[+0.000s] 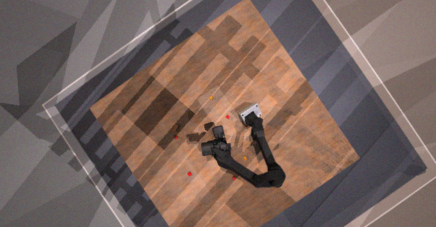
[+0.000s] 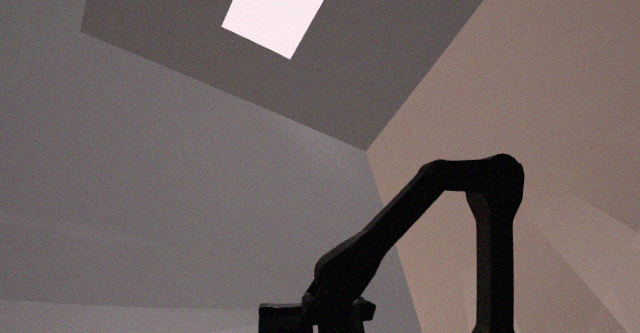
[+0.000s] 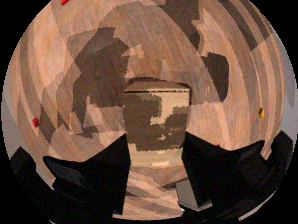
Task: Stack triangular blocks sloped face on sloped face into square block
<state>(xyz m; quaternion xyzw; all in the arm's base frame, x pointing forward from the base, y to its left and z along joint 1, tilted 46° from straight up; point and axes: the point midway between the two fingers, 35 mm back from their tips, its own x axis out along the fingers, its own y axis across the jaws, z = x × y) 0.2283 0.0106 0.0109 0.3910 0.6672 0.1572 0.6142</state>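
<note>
My gripper is shut on a tan triangular block, seen between the two black fingers in the wrist view. A broad face of it points at the camera, with a narrow strip beyond a dark line at its far edge. In the top view the hand hides this block. Its height over the table cannot be told. The other triangular block lies in shadow on the table, left of the hand and apart from it, small and dim. The exterior view shows the arm but no blocks.
Small red pieces and orange pieces lie scattered on the wooden table. One red piece is just beside the other block. The arm's pale base plate is right of the hand.
</note>
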